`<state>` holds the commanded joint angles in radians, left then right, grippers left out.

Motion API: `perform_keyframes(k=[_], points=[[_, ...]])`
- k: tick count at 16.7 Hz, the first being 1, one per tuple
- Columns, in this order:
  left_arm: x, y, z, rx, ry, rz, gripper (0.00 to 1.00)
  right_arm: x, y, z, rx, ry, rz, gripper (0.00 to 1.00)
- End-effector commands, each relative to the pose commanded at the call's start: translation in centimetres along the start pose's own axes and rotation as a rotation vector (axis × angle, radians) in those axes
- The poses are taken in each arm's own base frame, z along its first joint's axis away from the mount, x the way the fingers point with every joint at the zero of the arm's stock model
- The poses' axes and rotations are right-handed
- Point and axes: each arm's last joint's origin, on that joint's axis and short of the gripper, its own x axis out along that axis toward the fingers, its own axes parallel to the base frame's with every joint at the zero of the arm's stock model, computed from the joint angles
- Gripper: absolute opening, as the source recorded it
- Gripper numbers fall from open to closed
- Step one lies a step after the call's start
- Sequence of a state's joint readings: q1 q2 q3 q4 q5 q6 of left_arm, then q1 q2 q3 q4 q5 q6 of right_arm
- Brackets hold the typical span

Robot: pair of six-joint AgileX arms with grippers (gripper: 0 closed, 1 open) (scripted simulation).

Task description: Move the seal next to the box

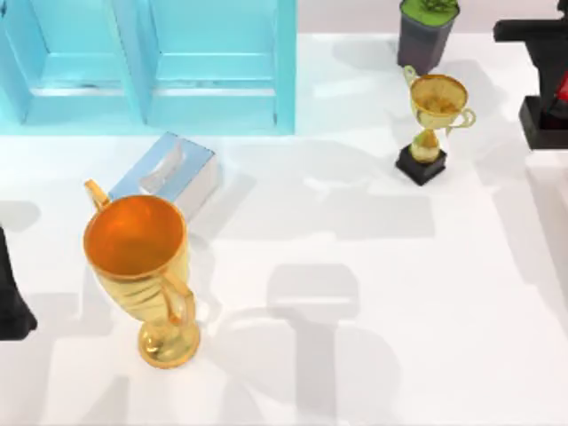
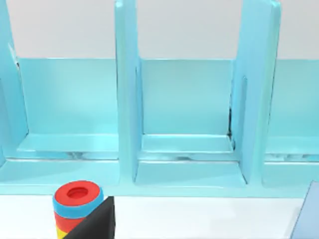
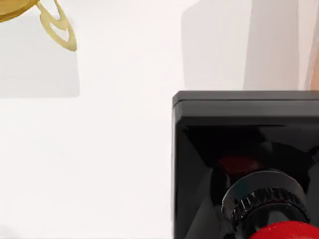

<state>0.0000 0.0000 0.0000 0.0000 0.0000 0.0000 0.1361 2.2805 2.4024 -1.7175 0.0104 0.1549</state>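
Observation:
The seal point(image 1: 543, 124), a black square block with a red knob point(image 1: 561, 89), stands at the far right edge of the table. In the right wrist view the seal point(image 3: 239, 149) is very close, its red knob point(image 3: 284, 231) at the picture's edge. My right gripper point(image 1: 555, 62) hangs right above it at the table's right edge. The box point(image 1: 169, 169), light blue on top with whitish sides, lies at the back left in front of the cabinet, and its corner point(image 2: 306, 219) shows in the left wrist view. My left gripper point(image 1: 11, 306) is parked at the left edge.
A turquoise cabinet point(image 1: 146, 62) spans the back left. A large gold trophy point(image 1: 142, 266) stands just in front of the box. A small gold trophy point(image 1: 430, 124) on a black base and a dark plant pot point(image 1: 426, 31) stand left of the seal. Stacked coloured rings point(image 2: 77, 199) sit before the cabinet.

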Motion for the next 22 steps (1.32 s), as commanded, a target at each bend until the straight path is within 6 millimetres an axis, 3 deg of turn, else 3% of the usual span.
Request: perform_keyframes(k=[3, 10, 17, 22], points=[[0.0, 0.0, 0.0, 0.000, 0.000, 0.000, 1.00, -0.2, -3.0, 1.0, 0.001, -0.018, 0.010, 0.00], [0.0, 0.0, 0.0, 0.000, 0.000, 0.000, 1.00, 0.2, -3.0, 1.1, 0.000, -0.031, 0.010, 0.00], [0.0, 0.0, 0.0, 0.000, 0.000, 0.000, 1.00, 5.5, -3.0, 1.2, 0.001, -0.009, 0.010, 0.00], [0.0, 0.0, 0.0, 0.000, 0.000, 0.000, 1.00, 6.4, -3.0, 1.1, 0.001, -0.019, 0.010, 0.00]])
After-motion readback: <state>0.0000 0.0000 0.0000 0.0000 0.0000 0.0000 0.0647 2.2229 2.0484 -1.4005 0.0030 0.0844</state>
